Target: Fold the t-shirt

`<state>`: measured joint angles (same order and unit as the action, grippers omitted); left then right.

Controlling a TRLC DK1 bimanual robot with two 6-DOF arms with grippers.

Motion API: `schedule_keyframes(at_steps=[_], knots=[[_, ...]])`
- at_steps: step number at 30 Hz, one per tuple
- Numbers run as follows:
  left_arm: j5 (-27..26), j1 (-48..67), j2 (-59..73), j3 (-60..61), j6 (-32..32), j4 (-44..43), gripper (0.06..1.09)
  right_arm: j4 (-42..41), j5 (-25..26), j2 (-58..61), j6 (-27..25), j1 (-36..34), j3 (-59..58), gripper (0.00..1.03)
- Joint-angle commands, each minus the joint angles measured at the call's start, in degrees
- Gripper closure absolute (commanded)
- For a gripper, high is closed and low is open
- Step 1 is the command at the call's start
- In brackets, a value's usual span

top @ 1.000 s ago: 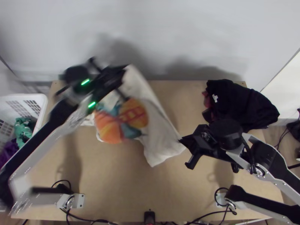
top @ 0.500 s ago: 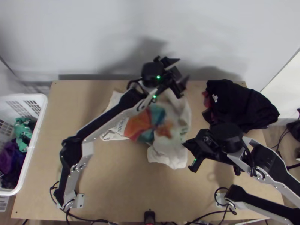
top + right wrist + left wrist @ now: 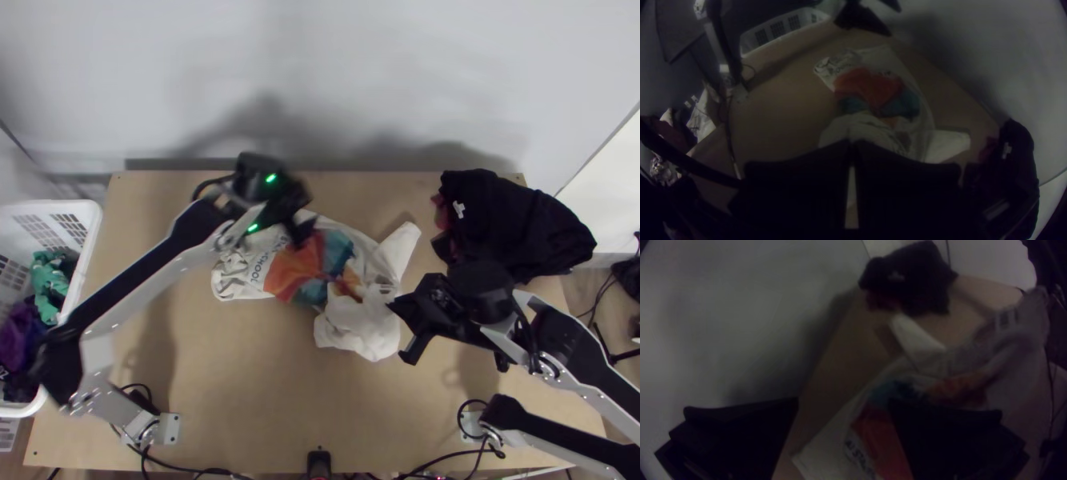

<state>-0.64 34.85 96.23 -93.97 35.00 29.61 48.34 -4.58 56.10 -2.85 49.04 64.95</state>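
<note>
- Clock directions are those of the top view, centred on the shirt's print.
- Left gripper (image 3: 841,401): fingers spread wide with no cloth between them, over the shirt's far side toward 11 o'clock. The opening presumably readies it to take an edge.
- Right gripper (image 3: 853,142): at 4 o'clock, tips pressed together, apparently pinching a small bunch of the shirt; which part is unclear. Its hold probably anchors this end while the other is arranged.
- T-shirt (image 3: 332,256): mid-table, between the grippers, partly spread and partly bunched. Gathered cloth lies toward 4 o'clock; a pale flap (image 3: 400,244) points to 2 o'clock, perhaps a sleeve. Judged as a stage, this is still laying-out; smoothing would logically precede any fold, since creases could be trapped inside.
- Material: thin, soft off-white fabric with rounded folds. The print (image 3: 300,268) combines orange and teal patches, with dark lettering toward 9 o'clock.
- Dark garment (image 3: 520,228): a heaped, matt black mass toward 2 o'clock with a small white mark and reddish cloth at its side, seemingly set aside from the work.
- Basket (image 3: 90,240): white, slotted, apparently plastic, at 9 o'clock beside the light wooden table (image 3: 240,384); it contains crumpled green and purple cloth.
</note>
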Motion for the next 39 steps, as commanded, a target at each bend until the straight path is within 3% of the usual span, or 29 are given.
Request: schedule_keyframes(at_steps=[1, 6, 14, 20, 31, 39], knots=[[-5.68, -8.66, -12.03, 20.85, 5.95, 19.00, 0.11, -2.28, 0.01, 1.47, 0.22, -0.34, -1.49, 1.00], [-6.21, -12.79, -19.32, 37.28, 9.73, 14.69, 0.14, -2.90, 0.01, 1.91, 0.13, -1.49, -1.75, 1.00], [-1.11, -17.10, -30.22, 48.36, 14.13, 13.02, 0.17, -2.72, 0.01, 1.65, 0.22, -3.25, -1.93, 1.00], [-1.03, -17.71, -36.20, 55.83, 11.31, 1.68, 0.17, -2.90, 0.01, 1.91, 0.83, -3.33, -2.02, 1.00], [-1.03, -14.90, -34.26, 62.25, 6.66, -13.52, 0.17, -2.90, -0.08, 2.62, 1.09, -3.33, -1.75, 1.00], [-1.03, -12.26, -29.96, 61.89, 3.32, -17.74, 0.17, -2.81, -0.08, 2.62, 1.09, -3.51, -1.84, 1.00]])
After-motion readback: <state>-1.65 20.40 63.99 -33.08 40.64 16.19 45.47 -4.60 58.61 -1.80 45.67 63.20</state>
